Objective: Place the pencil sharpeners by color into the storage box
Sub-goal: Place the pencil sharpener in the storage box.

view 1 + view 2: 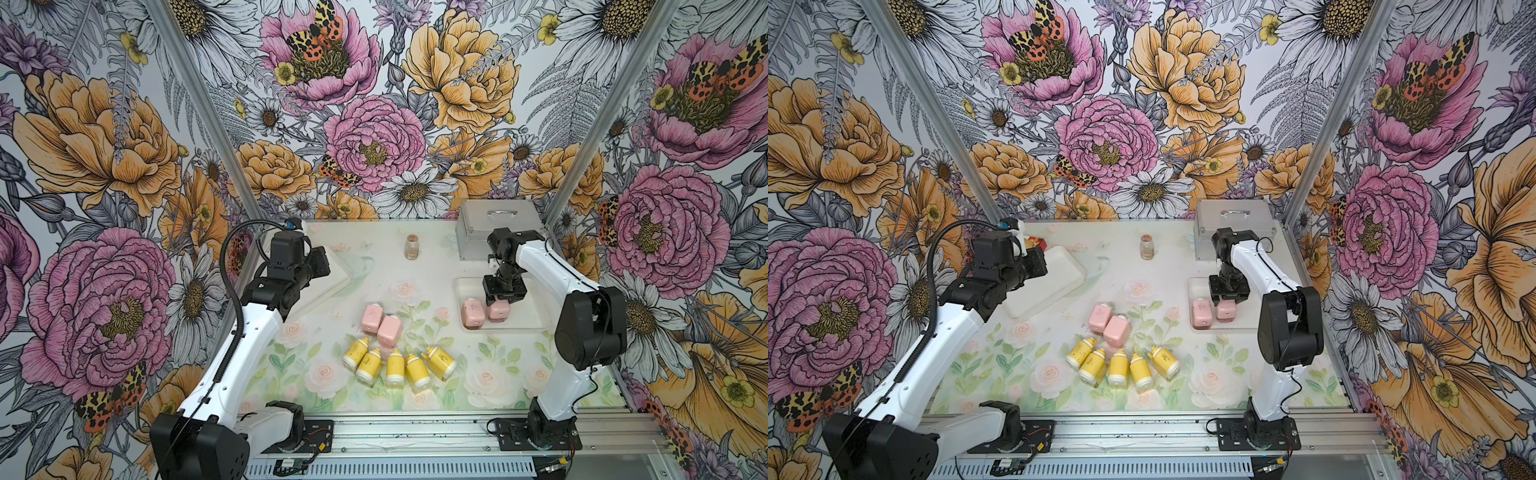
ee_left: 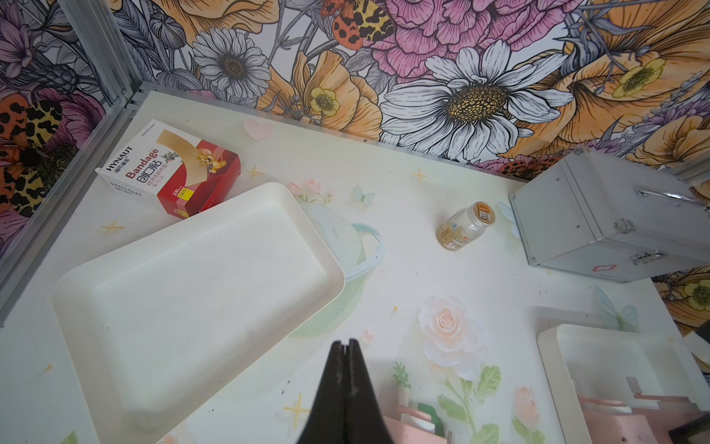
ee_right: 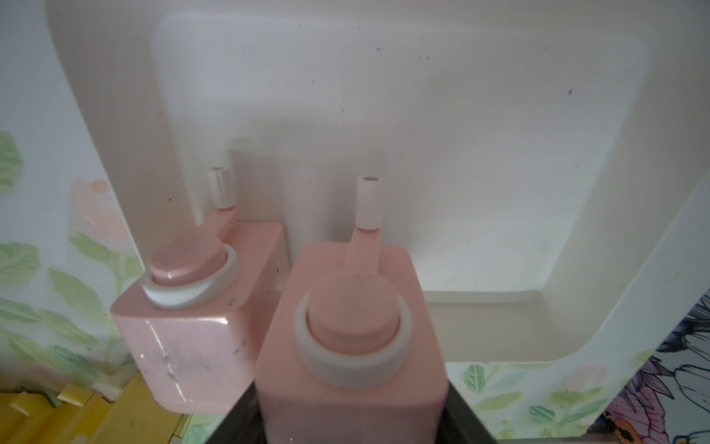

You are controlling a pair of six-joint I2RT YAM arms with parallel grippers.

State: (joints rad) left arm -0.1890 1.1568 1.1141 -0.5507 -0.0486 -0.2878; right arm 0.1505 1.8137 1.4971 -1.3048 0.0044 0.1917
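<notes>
Nearest the arm bases, the five yellow pencil sharpeners are lying in a loose row on the surface, none of them sorted yet. Just behind them, two pink pencil sharpeners are lying side by side and touching, also waiting their turn.

Further back on the right, the right gripper is reaching down into the right storage box and gripping a sharpener by its flat sides. This held pink sharpener is pointing its cap and small crank handle up toward the wrist camera. The gripper is holding it just beside a second pink sharpener that is already sitting in the box. That placement is probably packing the pinks into one corner, leaving room for the pair outside. Whether the held one is resting on the box floor, I cannot tell.

On the left, the left gripper is hovering with its jaws pressed together and carrying nothing. It is hanging over the surface beside the left storage box, which is sitting bare, likely kept for the yellows.

Farthest back, a small jar, a bandage box and a metal case are sitting apart from the sorting.
</notes>
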